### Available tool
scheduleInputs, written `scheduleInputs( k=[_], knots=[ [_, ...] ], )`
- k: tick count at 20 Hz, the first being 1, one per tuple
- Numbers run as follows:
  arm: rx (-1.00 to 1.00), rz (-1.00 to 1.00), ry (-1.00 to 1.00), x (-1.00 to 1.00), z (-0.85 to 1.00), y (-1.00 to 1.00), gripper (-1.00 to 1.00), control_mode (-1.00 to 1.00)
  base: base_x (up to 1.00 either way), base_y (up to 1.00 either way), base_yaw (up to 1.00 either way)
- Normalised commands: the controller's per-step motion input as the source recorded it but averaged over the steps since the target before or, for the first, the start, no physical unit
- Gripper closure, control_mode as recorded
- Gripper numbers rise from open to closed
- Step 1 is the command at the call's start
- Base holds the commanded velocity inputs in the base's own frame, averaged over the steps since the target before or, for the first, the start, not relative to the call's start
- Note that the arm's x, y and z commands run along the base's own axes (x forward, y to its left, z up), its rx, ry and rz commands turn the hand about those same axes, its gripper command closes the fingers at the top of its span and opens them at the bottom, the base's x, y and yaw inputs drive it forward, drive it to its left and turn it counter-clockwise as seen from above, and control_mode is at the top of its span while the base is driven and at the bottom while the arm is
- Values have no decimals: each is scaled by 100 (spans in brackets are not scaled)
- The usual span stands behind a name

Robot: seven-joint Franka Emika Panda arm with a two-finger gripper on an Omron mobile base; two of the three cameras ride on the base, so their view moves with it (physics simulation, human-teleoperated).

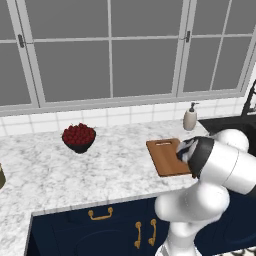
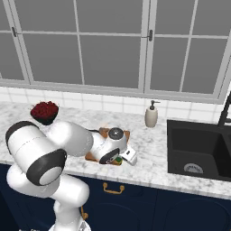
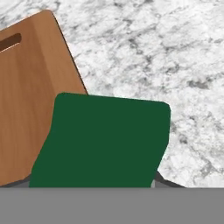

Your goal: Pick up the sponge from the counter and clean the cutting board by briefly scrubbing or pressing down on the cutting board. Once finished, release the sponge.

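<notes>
The sponge (image 3: pixel 103 142) fills the lower hand view, and the bottom band cuts off its near end; its yellow body shows only as a sliver in the right base view. The gripper's finger tips (image 3: pixel 164 181) are almost wholly covered by it (just a pale grey corner shows at the sponge's lower right). The cutting board (image 1: pixel 167 155) loses its near right corner behind the arm in the left base view, and most of its surface in the right base view. The sink (image 2: pixel 198 151) runs off the right edge. At the left edge of the left base view, a dark object (image 1: pixel 2 177) is too cropped to identify.
</notes>
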Motion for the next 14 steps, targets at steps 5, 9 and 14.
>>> scheduleInputs(
  k=[5,9,14],
  knots=[
    [-9,0,0,8,-3,32,100,-100,0,0,0],
    [-13,0,0,6,-31,39,100,-100,0,0,0],
    [-9,0,-3,18,-44,13,100,-100,0,0,0]
  ],
)
